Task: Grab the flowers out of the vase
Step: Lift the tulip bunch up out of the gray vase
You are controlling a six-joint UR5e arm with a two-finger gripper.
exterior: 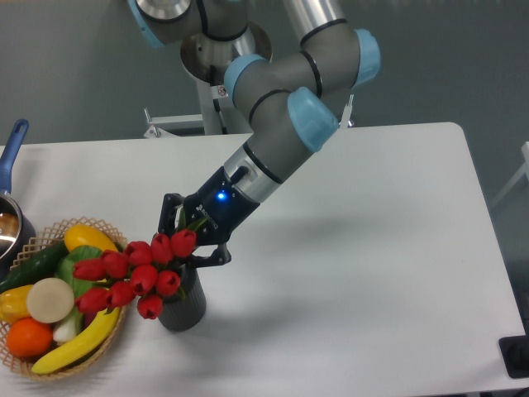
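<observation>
Red flowers (pixel 132 273) are leaning out of the dark vase (pixel 183 308) beside a basket (pixel 50 364) of produce, as the gripper (pixel 192 240) is clamping its fingers on their stems; lifting them clear appears to remain undone.
</observation>
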